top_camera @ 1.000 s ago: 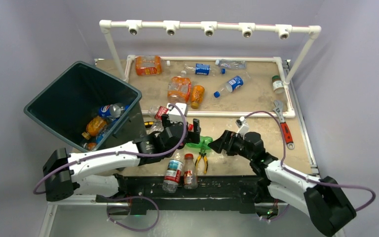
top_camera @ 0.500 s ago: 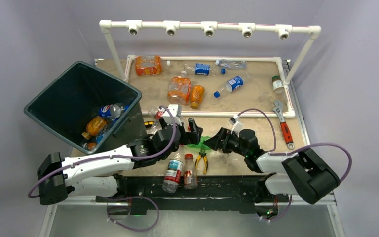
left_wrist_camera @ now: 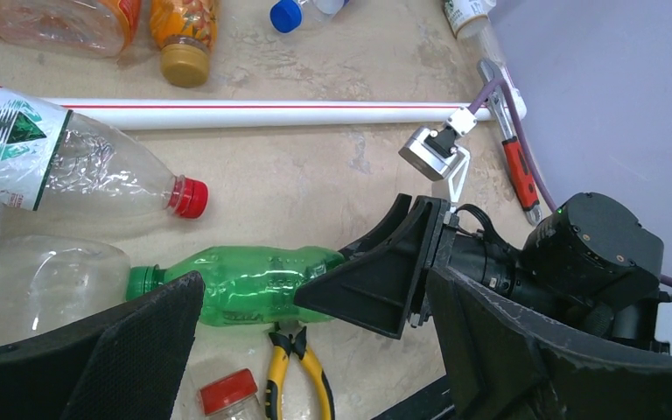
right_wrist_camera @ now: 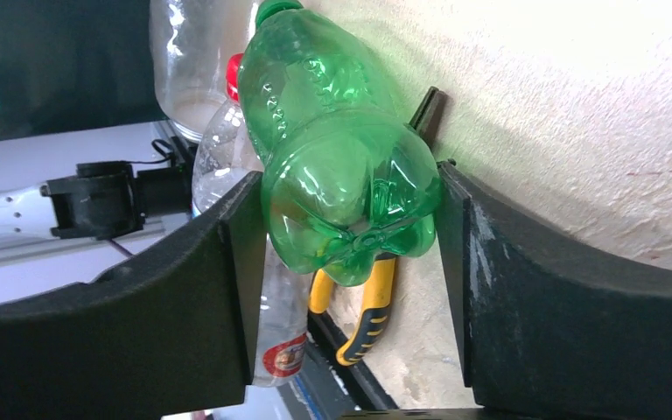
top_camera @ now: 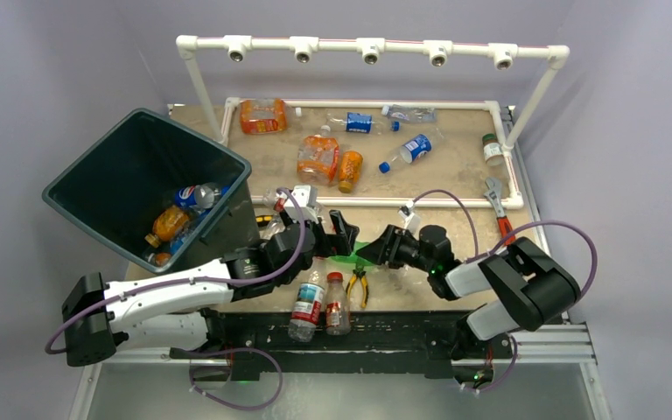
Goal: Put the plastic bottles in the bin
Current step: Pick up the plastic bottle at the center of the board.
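Note:
A green plastic bottle [top_camera: 350, 255] lies on the table between my two grippers; it also shows in the left wrist view [left_wrist_camera: 236, 284] and the right wrist view [right_wrist_camera: 332, 149]. My right gripper [top_camera: 372, 251] is closing, and its jaws stand on either side of the bottle's base [right_wrist_camera: 350, 254]. My left gripper [top_camera: 337, 232] is open and empty, hovering over the bottle's cap end [left_wrist_camera: 313, 289]. The dark bin [top_camera: 184, 131] stands tilted at the left with several bottles inside. More bottles [top_camera: 318, 157] lie at the back.
Yellow-handled pliers [top_camera: 357, 284] lie under the green bottle. Two bottles [top_camera: 308, 302] stand at the near edge. A clear red-capped bottle [left_wrist_camera: 79, 175] lies by the white pipe frame [top_camera: 385, 201]. A red-handled wrench [top_camera: 506, 229] lies at the right.
My right gripper has moved left, and its jaws now flank the green bottle's base. My left gripper has barely moved.

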